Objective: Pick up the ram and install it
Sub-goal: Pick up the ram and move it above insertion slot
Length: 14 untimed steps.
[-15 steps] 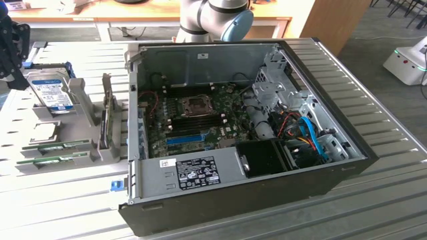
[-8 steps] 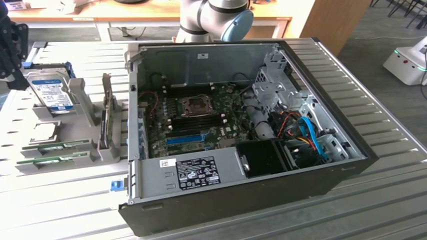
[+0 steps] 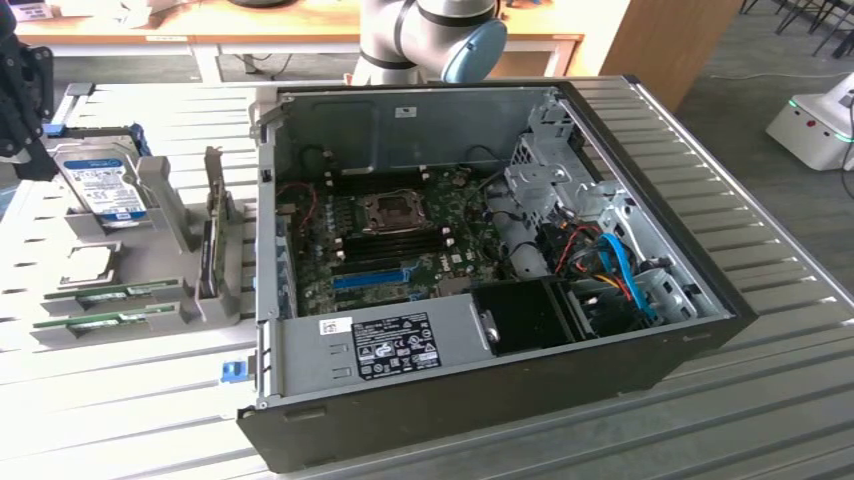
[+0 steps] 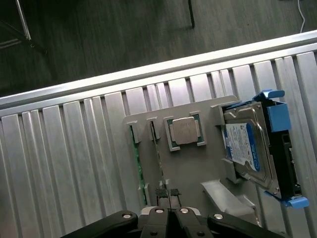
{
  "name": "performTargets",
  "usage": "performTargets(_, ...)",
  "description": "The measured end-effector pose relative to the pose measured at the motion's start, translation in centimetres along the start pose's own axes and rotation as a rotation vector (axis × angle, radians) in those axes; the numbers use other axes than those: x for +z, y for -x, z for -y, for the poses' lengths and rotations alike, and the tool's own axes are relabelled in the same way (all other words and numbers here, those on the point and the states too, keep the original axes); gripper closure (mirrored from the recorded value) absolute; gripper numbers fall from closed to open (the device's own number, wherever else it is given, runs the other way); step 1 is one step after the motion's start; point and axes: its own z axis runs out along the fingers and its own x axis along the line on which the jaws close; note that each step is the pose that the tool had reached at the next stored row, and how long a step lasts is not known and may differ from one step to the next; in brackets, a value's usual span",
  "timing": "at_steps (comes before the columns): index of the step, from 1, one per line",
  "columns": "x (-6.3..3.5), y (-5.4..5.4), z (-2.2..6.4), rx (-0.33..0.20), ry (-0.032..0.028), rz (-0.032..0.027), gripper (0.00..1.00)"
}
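I see the ram (image 4: 158, 157) standing on edge in its slot of the grey holder (image 4: 198, 166), between a second stick (image 4: 135, 163) and the processor chip (image 4: 184, 131). My pincer (image 4: 169, 194) is pressed together, holding nothing, near one end of the ram, over the slatted tabletop (image 4: 74, 163).
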Motion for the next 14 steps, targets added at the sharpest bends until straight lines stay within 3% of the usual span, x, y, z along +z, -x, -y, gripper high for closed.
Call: performTargets(14, 0.04, 0.0, 0.0, -0.105, -0.0032, -0.0043, 0.89)
